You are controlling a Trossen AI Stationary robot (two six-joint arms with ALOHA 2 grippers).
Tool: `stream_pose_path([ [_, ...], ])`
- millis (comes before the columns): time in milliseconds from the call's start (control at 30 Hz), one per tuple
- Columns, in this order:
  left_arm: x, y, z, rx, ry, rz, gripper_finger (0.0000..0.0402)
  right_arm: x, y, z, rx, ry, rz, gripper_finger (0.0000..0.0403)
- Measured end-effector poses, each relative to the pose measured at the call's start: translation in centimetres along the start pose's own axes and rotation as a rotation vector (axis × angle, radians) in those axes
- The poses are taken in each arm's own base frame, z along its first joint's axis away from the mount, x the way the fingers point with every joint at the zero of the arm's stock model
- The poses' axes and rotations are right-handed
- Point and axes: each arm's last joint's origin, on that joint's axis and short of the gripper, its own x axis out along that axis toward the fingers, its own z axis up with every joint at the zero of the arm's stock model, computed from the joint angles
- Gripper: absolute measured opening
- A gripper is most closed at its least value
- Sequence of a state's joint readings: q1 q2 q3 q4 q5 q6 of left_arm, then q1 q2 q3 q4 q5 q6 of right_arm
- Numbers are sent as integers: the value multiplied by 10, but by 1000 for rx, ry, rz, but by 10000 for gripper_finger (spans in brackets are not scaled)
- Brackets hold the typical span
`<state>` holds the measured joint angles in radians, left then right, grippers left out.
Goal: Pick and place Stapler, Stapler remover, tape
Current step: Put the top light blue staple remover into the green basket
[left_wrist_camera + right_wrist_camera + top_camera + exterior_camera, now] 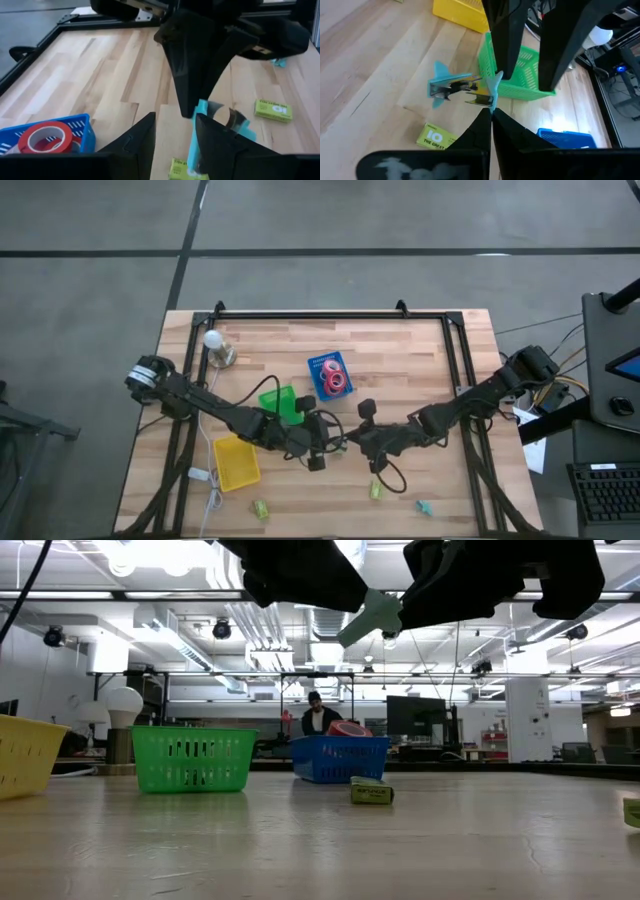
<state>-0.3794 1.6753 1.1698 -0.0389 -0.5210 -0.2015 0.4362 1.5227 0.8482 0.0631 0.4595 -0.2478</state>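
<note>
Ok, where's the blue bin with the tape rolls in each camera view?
High view: blue bin near the table's centre, up and right of the green bin.
Low view: mid-picture, right of the green bin.
Left wrist view: lower left corner.
Right wrist view: bottom edge.
Shared landmark: the green bin, missing only from the left wrist view.

The table [400,380] is pale, smooth wood with a slightly glossy finish, the green basket [192,758], the blue basket [338,758] and the yellow basket [237,463] look like slotted plastic, and the staple remover [462,89] has light blue plastic wings around shiny metal jaws.
</note>
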Motion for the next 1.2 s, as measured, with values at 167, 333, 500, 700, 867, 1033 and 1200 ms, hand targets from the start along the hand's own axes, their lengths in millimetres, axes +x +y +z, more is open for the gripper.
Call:
stream_pose_path([
  [167, -2, 1, 1, 2, 6, -7, 132, 0, 0, 0, -1, 3, 0, 8],
  [333, -13, 5, 6, 5, 13, -9, 126, 0, 0, -1, -2, 13, -4, 8],
  [500, -20, 8, 15, -33, -39, -25, 128, 0, 0, -2, -6, 14, -4, 8],
  [700, -9, 2, 6, -40, -3, -47, 126, 0, -1, 1, -18, -6, -14, 8],
  [867, -8, 1, 8, -60, -26, -60, 124, 0, -1, 2, -19, -19, -18, 8],
  [1033, -8, 2, 10, -66, -33, -95, 123, 0, -2, 3, -26, -29, -21, 8],
  [1200, -6, 3, 7, -70, -22, -94, 115, 0, -2, 4, -23, -34, -23, 8],
])
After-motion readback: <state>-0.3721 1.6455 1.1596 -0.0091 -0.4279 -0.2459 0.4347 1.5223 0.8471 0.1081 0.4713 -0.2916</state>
